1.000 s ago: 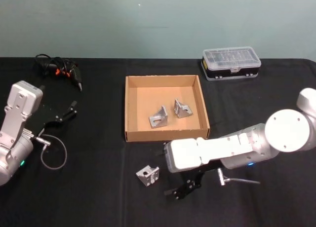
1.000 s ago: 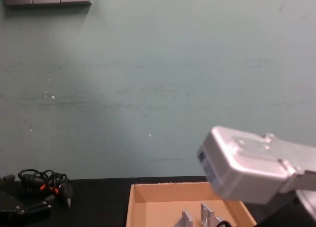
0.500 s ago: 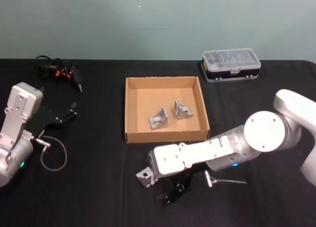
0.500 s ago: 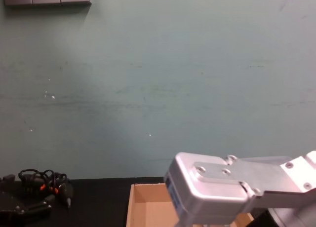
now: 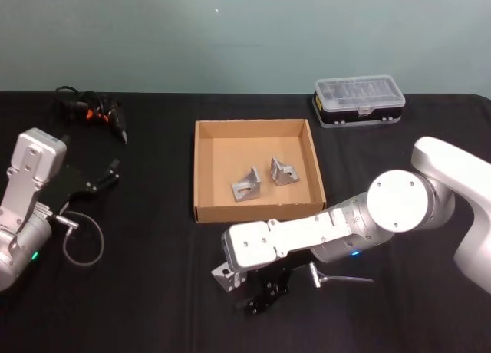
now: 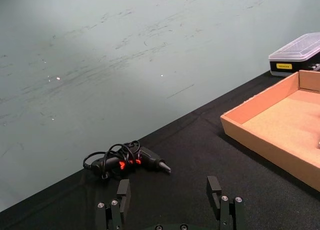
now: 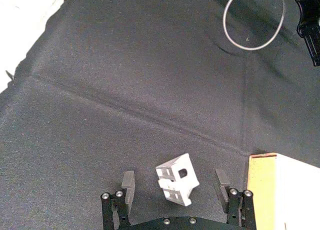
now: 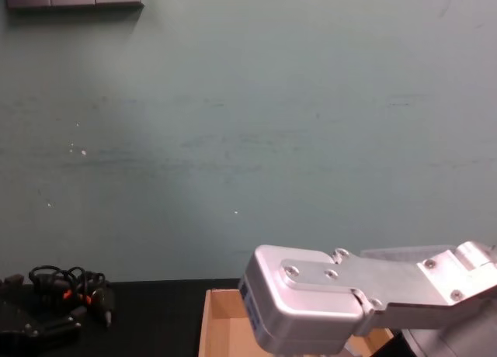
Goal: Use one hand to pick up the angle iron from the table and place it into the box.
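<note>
The angle iron point(image 7: 176, 179) we are after lies on the black counter point(image 5: 153, 307), just in front of the box point(image 5: 253, 212) and toward its left end, partly tucked under the wrist of the right gripper point(image 7: 174, 179). That gripper's fingers point(image 7: 128, 184) are spread wide, one on each side of the piece, with a gap on both sides and no contact that we can see. We cannot tell how far above the counter they are. We judge the piece to be solid metal, so stiff, heavy for its bulk, not fragile, and smooth enough to slip or twist out of a light pinch. It sits tilted on an edge rather than flat, so we would close squarely across its two flat side faces, low and near the middle. A corner hold would let it swing, so we would avoid that, and we would squeeze firmly. The box is a shallow open cardboard tray with low walls, so it should need little lift to clear. One bracket point(image 5: 247, 184) and a second bracket point(image 5: 283, 170) lie inside it, near the middle, leaving bare floor on the left for ours. The left gripper point(image 6: 168, 182) rests at the counter's left side, its fingers apart and holding nothing.
</note>
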